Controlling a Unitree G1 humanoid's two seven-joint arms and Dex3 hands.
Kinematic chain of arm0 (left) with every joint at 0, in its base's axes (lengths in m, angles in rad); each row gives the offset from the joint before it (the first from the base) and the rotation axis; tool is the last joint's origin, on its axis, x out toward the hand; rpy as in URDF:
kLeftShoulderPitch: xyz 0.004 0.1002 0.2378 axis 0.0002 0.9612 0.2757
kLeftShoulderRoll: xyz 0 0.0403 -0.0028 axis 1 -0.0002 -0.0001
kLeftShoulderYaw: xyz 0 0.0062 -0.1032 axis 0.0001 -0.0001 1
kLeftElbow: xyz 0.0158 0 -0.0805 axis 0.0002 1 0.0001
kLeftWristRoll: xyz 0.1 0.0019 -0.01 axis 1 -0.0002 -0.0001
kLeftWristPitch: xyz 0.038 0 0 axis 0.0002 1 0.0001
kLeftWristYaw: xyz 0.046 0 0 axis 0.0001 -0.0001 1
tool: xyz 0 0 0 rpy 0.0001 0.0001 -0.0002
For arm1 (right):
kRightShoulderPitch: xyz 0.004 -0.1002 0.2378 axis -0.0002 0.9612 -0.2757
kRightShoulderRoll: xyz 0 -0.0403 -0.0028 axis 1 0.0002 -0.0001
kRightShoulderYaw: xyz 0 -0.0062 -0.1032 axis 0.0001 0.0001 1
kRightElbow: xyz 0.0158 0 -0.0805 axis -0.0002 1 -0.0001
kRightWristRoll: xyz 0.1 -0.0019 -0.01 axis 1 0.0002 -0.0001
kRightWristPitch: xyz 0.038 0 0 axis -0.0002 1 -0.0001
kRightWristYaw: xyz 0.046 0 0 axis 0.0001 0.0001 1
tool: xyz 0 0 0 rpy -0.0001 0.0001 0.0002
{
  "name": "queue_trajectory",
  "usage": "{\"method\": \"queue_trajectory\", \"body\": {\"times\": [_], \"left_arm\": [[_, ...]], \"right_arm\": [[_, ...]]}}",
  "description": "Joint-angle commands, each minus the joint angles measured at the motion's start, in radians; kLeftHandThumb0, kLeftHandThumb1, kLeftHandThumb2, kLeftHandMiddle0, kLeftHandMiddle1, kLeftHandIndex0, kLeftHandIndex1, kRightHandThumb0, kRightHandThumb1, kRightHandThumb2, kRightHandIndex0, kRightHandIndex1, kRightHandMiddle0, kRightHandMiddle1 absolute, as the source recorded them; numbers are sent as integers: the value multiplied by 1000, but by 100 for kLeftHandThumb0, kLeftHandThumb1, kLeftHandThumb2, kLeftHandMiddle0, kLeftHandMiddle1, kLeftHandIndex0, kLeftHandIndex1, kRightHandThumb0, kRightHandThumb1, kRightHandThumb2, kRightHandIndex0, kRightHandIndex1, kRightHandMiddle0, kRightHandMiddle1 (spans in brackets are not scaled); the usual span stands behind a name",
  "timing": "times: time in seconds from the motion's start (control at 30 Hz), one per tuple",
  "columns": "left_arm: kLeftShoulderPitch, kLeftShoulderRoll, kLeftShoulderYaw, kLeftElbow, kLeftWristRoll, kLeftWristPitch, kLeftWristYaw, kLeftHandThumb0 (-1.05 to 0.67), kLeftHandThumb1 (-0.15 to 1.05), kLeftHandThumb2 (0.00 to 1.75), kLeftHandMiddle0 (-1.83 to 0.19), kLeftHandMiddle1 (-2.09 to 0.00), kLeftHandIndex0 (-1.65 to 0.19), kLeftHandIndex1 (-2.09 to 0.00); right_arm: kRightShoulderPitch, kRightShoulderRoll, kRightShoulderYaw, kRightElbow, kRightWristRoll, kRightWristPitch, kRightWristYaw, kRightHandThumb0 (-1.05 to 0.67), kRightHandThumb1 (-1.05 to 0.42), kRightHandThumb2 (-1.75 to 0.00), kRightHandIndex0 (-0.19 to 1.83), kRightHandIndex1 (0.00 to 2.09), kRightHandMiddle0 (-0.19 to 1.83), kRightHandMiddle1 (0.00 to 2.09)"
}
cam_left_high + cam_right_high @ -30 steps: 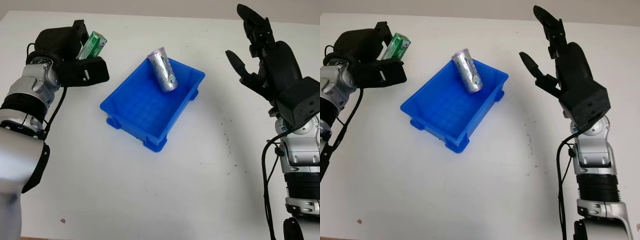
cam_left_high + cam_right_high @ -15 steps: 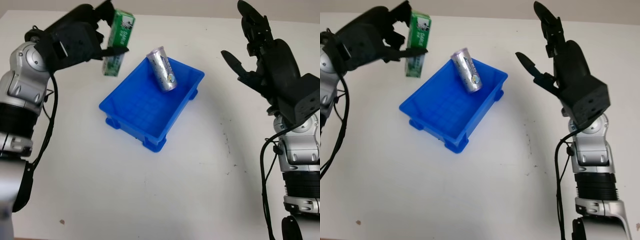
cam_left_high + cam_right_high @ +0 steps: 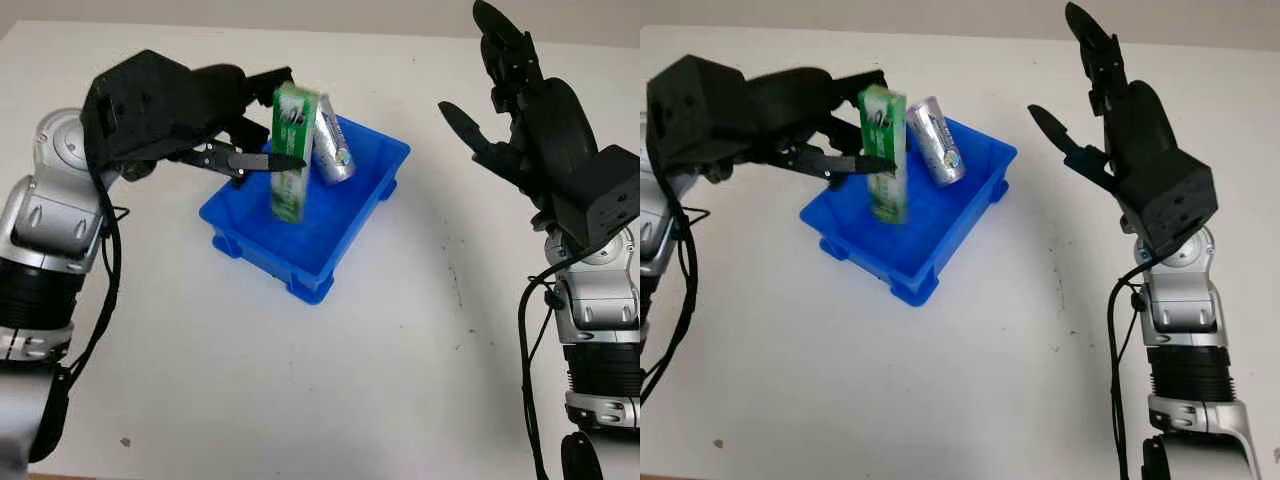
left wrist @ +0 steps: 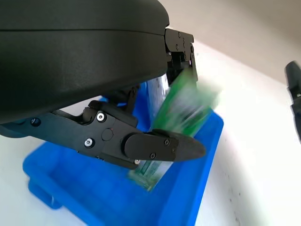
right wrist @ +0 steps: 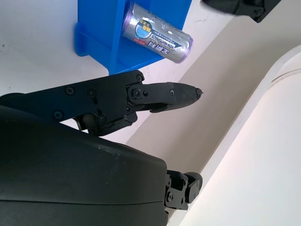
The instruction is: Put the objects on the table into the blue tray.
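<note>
The blue tray [image 3: 250, 250] sits mid-table with a silver can [image 3: 332, 152] leaning on its far rim. My left hand [image 3: 292, 118] hovers over the tray's far left side. A green box [image 3: 290, 190] stands upright between its fingers with its lower end down inside the tray. In the left wrist view the green box [image 4: 188, 108] is smeared while the fingers [image 4: 160, 146] are sharp, so it is slipping free. My right hand [image 3: 480, 85] is raised and open to the right of the tray, holding nothing. The right wrist view also has the can [image 5: 157, 35] on the tray [image 5: 101, 28].
The white table [image 3: 300, 380] stretches bare in front of the tray and to its right. A small brown speck [image 3: 125, 441] lies near the front left edge. Faint dark marks [image 3: 458, 290] dot the surface right of the tray.
My left hand swung right from beside the tray to above it, carrying the green box, and has loosened around it. The box now hangs lower, into the tray. The right hand barely moved.
</note>
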Motion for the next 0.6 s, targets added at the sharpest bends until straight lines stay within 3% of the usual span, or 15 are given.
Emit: {"method": "queue_trajectory", "body": {"times": [0.0, 0.13, 0.4, 0.5, 0.57], "left_arm": [[-2, -10, -11, 19, -2, -5, -12, -55, 105, 29, -8, -40, 11, -35], [-14, -8, -25, 57, 24, -51, -17, -53, 105, 27, 0, -14, 10, -19], [-17, -16, -16, 124, 83, -175, 43, -53, 105, 27, 9, -5, 12, -13], [-12, -48, 18, 171, 113, -208, 181, -56, 105, 28, 6, -6, 8, -14], [-4, -88, 65, 252, 133, -318, 368, -56, 105, 34, -10, -13, 0, -16]], "right_arm": [[16, 0, -4, -31, -7, 7, -8, -43, -105, -28, -3, 7, -19, 44], [25, 7, -8, -41, -1, 25, -10, -41, -105, -28, -4, 6, -19, 44], [34, 9, -11, -51, 9, 34, -6, -41, -105, -27, -4, 6, -19, 42], [34, 10, -14, -46, 18, 30, -5, -41, -105, -27, -5, 5, -19, 38], [34, 14, -15, -37, 15, 17, -15, -44, -105, -28, -5, 5, -19, 38]]}}
